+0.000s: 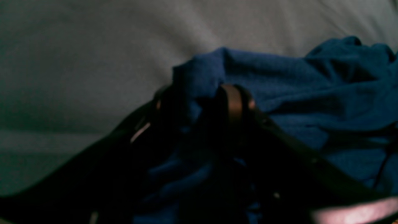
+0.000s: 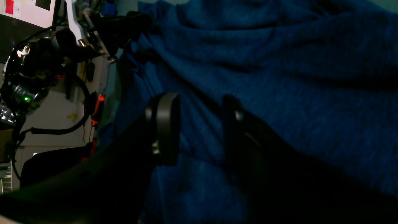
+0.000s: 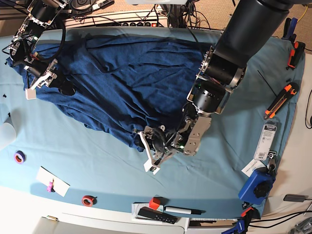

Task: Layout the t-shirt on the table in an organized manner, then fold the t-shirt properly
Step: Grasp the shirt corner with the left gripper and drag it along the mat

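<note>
Two pincers attend the shirt (image 3: 122, 83), which lies rumpled beneath both; laying-out appears in hand, folding unstarted. At left, the right pincer (image 2: 200, 130) stands parted above fabric. The shirt's long axis appears to run from beneath it toward the left pincer (image 3: 148, 141); collar direction undetermined. That pincer straddles bunched cloth, grip unconfirmed. Next move requires securing this edge, then drawing it flat.

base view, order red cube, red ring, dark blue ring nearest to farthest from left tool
1. red cube, bottom middle of view
2. red ring, lower left of view
3. dark blue ring, far left of view
</note>
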